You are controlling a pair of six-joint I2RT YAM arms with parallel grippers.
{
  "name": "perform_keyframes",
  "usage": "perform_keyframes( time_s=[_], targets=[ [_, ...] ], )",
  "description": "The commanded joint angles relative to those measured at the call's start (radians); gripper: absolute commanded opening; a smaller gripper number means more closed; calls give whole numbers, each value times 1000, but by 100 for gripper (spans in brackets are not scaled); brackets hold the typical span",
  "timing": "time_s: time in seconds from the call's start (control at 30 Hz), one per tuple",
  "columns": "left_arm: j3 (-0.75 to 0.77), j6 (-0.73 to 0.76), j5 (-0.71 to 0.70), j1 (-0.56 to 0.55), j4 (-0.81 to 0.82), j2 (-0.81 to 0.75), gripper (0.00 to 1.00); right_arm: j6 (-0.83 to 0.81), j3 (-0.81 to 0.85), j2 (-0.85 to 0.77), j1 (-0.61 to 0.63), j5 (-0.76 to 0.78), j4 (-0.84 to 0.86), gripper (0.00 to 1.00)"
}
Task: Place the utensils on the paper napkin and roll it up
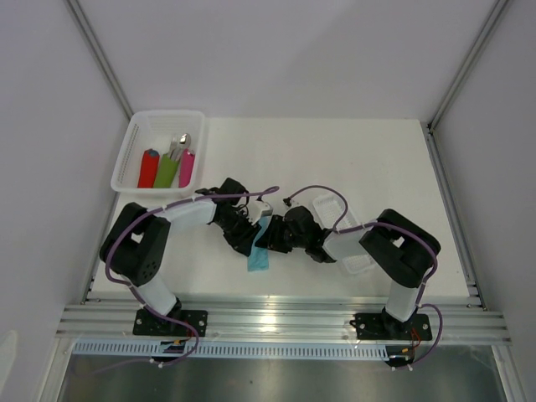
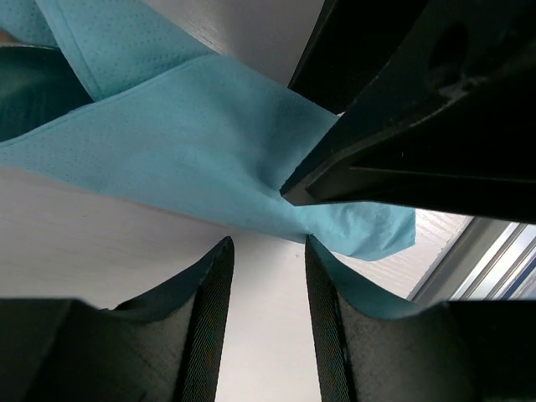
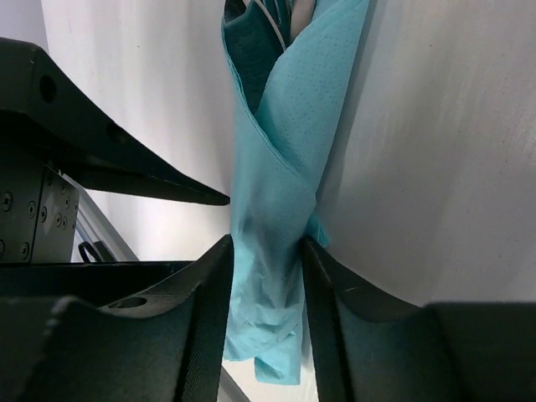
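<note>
The paper napkin (image 1: 260, 255) lies rolled into a loose teal tube on the white table, between the two arms. In the right wrist view the napkin (image 3: 285, 167) runs lengthwise between the fingers of my right gripper (image 3: 266, 243), whose jaws stand apart around it. Of the utensils, only a thin pale sliver (image 3: 280, 17) shows in the roll's far open end. My left gripper (image 2: 266, 243) is open with bare table between its fingers, its tips at the edge of the napkin (image 2: 193, 142). The right gripper's finger (image 2: 402, 142) lies across the roll.
A white basket (image 1: 134, 142) at the back left holds red, green and pink rolled napkins with silver tips. A white tray (image 1: 335, 209) sits partly under the right arm. An aluminium rail (image 1: 276, 318) runs along the near table edge.
</note>
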Motion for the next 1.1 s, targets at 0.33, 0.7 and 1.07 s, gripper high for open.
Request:
perform_keyframes(
  time_s=[0.33,0.7,1.07],
  targets=[
    [5,-1,-9,1,32,40,41,79,-89,84,-32,-23,92,50],
    [-3,10,-8,0,52,31,40,190,-86,196,-29,-69,203,50],
    [5,5,15,52,31,-35,47,134,-70,149,-32,-41,39,48]
  ],
)
